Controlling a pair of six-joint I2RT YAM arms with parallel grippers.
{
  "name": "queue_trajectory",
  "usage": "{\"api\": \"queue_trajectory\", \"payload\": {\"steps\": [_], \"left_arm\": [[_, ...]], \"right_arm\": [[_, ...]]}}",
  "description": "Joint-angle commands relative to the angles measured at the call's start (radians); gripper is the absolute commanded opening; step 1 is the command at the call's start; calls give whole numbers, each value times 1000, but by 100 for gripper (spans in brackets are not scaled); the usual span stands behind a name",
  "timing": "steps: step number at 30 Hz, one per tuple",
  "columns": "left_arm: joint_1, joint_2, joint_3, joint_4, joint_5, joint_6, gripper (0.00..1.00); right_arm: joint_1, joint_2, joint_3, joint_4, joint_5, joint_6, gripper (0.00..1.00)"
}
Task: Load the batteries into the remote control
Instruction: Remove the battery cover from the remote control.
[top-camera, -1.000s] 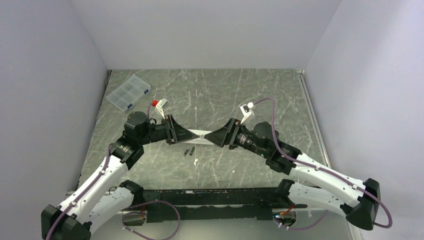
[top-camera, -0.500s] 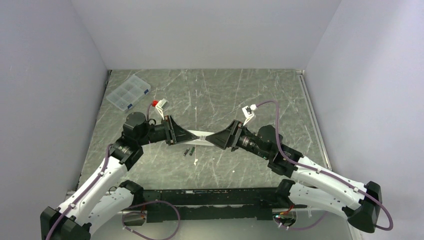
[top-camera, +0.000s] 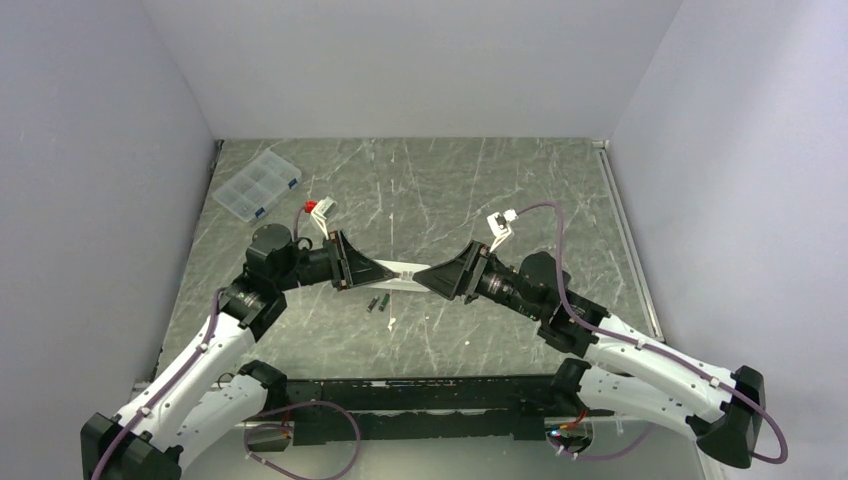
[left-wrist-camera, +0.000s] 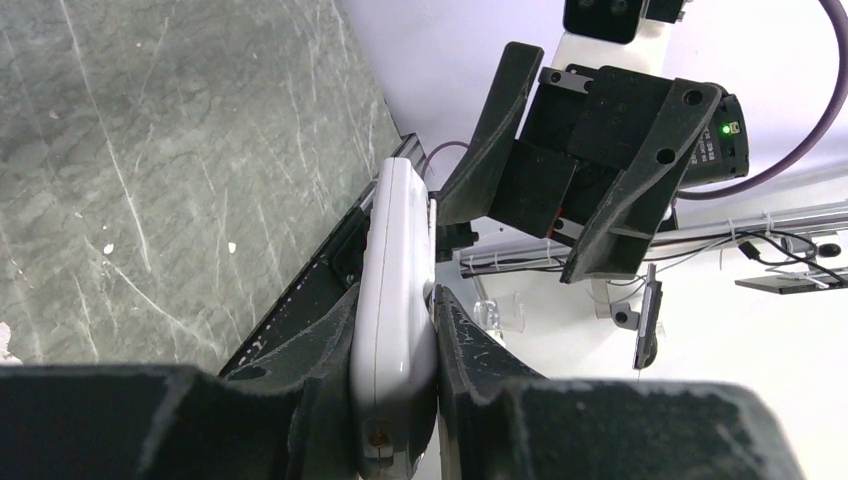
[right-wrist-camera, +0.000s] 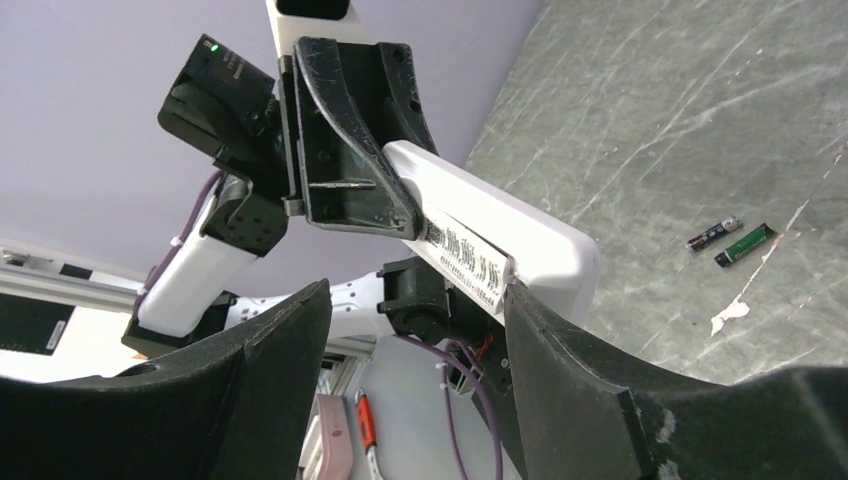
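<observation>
- Two grippers, mid-frame in top view: left gripper (left-wrist-camera: 395, 300) clamped on one end of the remote control (left-wrist-camera: 400, 240), off the table; right gripper (right-wrist-camera: 415, 295) jaws apart, both fingers on one side of the remote, one tip against its battery cover.
- One clear box (top-camera: 257, 185), upper left.
- One remote: right finger likely pushing its battery cover off; next probably needs cover fully off, back turned up.
- Two batteries (right-wrist-camera: 745, 243), on table just below remote, unloaded.
- One white cover piece (top-camera: 390, 322), still on the remote.
</observation>
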Motion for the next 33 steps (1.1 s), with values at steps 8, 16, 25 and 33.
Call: {"api": "queue_trajectory", "payload": {"steps": [8, 16, 25, 33], "left_arm": [[-14, 24, 26, 41, 23, 13, 0], [-14, 31, 40, 21, 17, 24, 0], [-14, 54, 44, -17, -3, 40, 0], [-14, 81, 21, 18, 2, 26, 0]], "right_arm": [[14, -28, 14, 134, -59, 10, 66], [12, -41, 17, 71, -34, -9, 66], [13, -76, -19, 6, 17, -14, 66], [12, -88, -50, -35, 61, -20, 66]]}}
